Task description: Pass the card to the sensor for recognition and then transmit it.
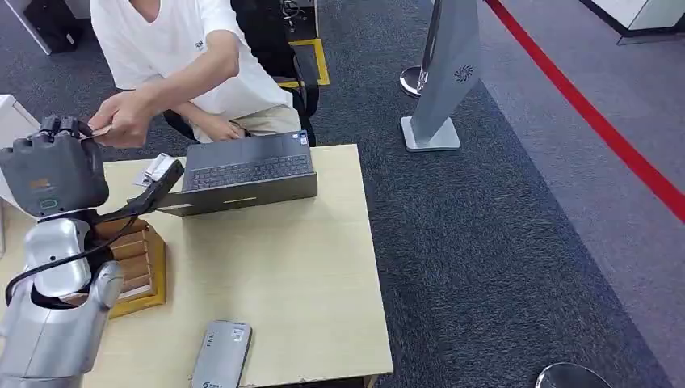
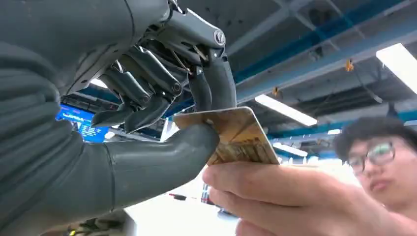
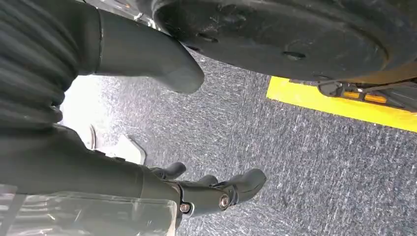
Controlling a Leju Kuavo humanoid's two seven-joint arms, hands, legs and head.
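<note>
My left hand [image 1: 52, 166] is raised over the table's far left corner, next to the seated person. In the left wrist view the left hand [image 2: 147, 98] pinches a worn gold-brown card [image 2: 236, 132] between thumb and fingers. A person's hand [image 2: 275, 191] grips the card's other end; from the head the person's hand [image 1: 129, 117] meets the card [image 1: 101, 130] at my fingertips. A flat grey reader device [image 1: 220, 354] lies at the table's near edge. My right hand [image 3: 206, 191] hangs over grey carpet, fingers apart and holding nothing.
An open dark laptop [image 1: 242, 170] sits at the far side of the light wooden table [image 1: 275, 267]. A wooden slotted rack [image 1: 133, 267] stands under my left arm. A small white item [image 1: 157, 168] lies left of the laptop. A grey sign stand [image 1: 440, 89] is on the carpet.
</note>
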